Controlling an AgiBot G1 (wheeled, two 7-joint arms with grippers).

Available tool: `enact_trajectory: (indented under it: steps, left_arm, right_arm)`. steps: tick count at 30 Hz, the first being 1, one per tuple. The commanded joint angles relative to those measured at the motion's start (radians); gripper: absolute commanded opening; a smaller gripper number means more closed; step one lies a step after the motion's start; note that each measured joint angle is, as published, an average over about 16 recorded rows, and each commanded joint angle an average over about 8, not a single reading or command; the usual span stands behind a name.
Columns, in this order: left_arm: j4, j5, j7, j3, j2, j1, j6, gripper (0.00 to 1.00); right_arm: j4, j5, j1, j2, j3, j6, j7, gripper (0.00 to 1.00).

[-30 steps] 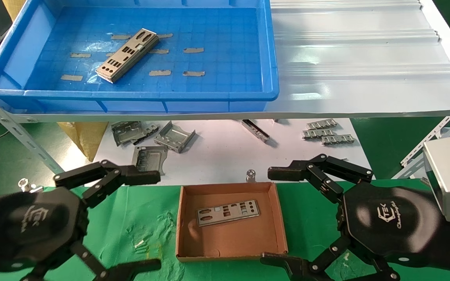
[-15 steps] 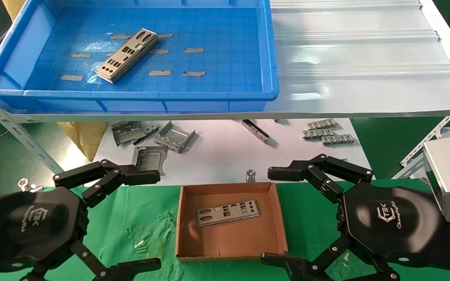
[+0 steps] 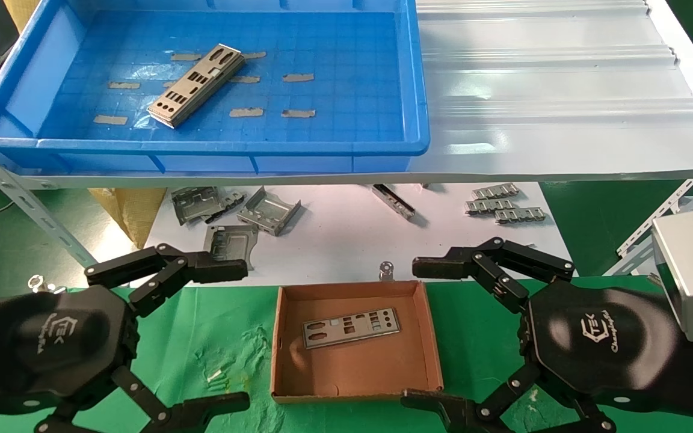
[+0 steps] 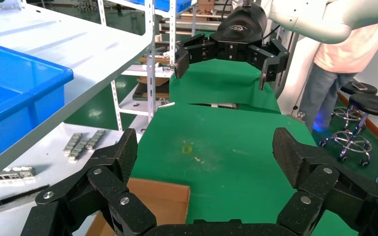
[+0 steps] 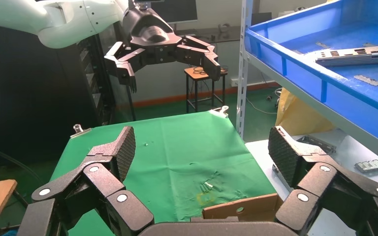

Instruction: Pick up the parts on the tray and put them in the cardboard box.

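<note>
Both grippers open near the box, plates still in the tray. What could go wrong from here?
1. The plates in the tray lie stacked, so a grasp may lift several or slip off.
2. The tray sits on a shelf above the left gripper and right gripper; reaching up may clip its front wall.
3. The box is shallow; a tilted drop might bounce out.

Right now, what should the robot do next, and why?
Probably raise the left end effector toward the plates in the tray. Both end effectors are open and empty beside the box, which holds one plate; the stack lies on the left.
</note>
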Motion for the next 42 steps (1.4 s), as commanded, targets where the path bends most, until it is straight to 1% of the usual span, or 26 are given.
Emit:
enact_trajectory:
  steps: [1, 42]
  left_arm:
    - [0.001, 0.001, 0.000, 0.000, 0.001, -0.001, 0.000, 1.00]
    - [0.006, 0.002, 0.002, 0.003, 0.003, -0.003, -0.001, 1.00]
  right_arm:
    - [0.000, 0.000, 0.000, 0.000, 0.000, 0.000, 0.000, 1.00]
    - [0.000, 0.000, 0.000, 0.000, 0.000, 0.000, 0.000, 1.00]
